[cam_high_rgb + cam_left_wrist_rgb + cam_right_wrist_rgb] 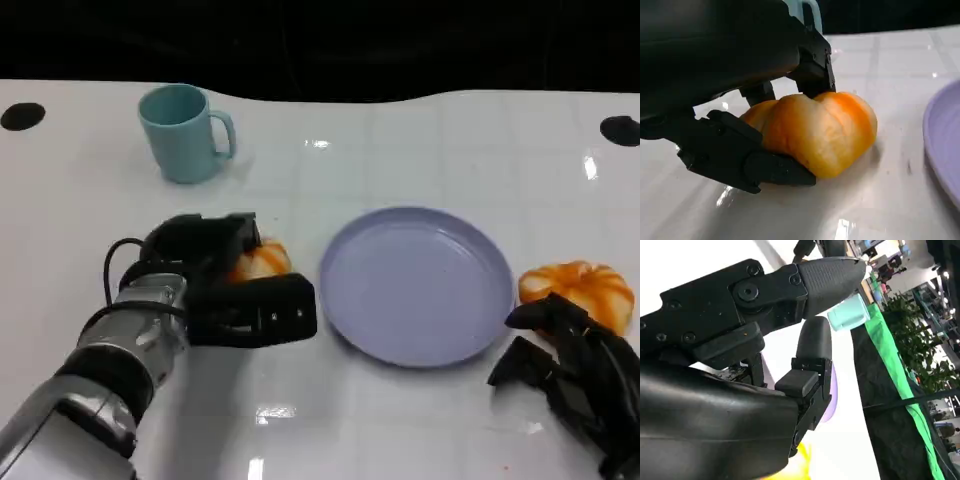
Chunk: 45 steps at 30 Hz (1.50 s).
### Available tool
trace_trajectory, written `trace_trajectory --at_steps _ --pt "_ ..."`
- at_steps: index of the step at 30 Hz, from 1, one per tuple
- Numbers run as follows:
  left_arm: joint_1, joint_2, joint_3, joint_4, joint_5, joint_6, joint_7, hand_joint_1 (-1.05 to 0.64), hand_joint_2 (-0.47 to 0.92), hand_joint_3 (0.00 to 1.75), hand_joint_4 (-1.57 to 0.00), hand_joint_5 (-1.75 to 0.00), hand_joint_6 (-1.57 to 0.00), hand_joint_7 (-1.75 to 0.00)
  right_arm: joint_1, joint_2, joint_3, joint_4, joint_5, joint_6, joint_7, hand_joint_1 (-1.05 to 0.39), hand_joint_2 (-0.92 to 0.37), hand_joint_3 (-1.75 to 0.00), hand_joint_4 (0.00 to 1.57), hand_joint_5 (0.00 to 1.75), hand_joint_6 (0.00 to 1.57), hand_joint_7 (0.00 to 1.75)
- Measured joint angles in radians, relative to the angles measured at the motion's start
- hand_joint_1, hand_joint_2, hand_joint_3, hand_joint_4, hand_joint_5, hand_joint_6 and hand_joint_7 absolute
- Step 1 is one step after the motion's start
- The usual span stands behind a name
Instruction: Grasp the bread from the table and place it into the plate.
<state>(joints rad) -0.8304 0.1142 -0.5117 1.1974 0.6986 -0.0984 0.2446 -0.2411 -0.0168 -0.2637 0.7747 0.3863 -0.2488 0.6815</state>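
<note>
A golden bread roll (264, 262) lies on the white table just left of the lavender plate (415, 285). My left hand (228, 285) grips it, with black fingers (747, 165) pressed against both sides of the roll (822, 131), which rests on the tabletop. The plate's rim (946, 135) shows close beside it. A second orange roll (582, 290) sits right of the plate. My right hand (575, 380) lies just in front of that roll with its fingers (812, 347) apart and nothing in them.
A teal mug (185, 132) stands at the back left, and shows far off past my right hand (850, 312). Two black round marks (22, 116) sit at the table's far corners. The far table edge meets a dark background.
</note>
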Motion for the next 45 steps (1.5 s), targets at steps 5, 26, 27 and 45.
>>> trace_trajectory --at_steps 5,26,27,45 --pt "-0.021 -0.002 0.024 -0.06 -0.018 0.001 0.045 -0.21 0.89 0.51 -0.79 -1.75 -0.51 -1.75 -0.014 -0.004 0.0 0.018 0.002 0.003 0.009 -0.55 -0.92 -0.17 0.64 1.58 0.61 1.2" --pt "-0.066 -0.085 0.032 -0.095 -0.043 -0.256 0.111 -0.16 0.54 1.07 -0.9 -1.75 -0.67 -1.75 -0.032 -0.022 0.005 0.071 -0.007 -0.058 0.02 -0.54 -0.92 -0.24 0.66 1.57 0.62 1.19" --pt "-0.068 -0.087 0.032 -0.095 -0.043 -0.264 0.111 -0.17 0.53 1.08 -0.91 -1.75 -0.7 -1.75 -0.033 -0.023 0.005 0.073 -0.007 -0.059 0.02 -0.54 -0.92 -0.24 0.66 1.57 0.63 1.19" --pt "-0.127 -0.18 -0.031 -0.012 -0.032 -0.265 0.015 -0.21 0.52 1.14 -0.92 -1.75 -0.7 -1.75 -0.03 -0.023 0.007 0.063 -0.004 -0.053 -0.003 -0.56 -0.92 -0.19 0.67 1.58 0.64 1.23"
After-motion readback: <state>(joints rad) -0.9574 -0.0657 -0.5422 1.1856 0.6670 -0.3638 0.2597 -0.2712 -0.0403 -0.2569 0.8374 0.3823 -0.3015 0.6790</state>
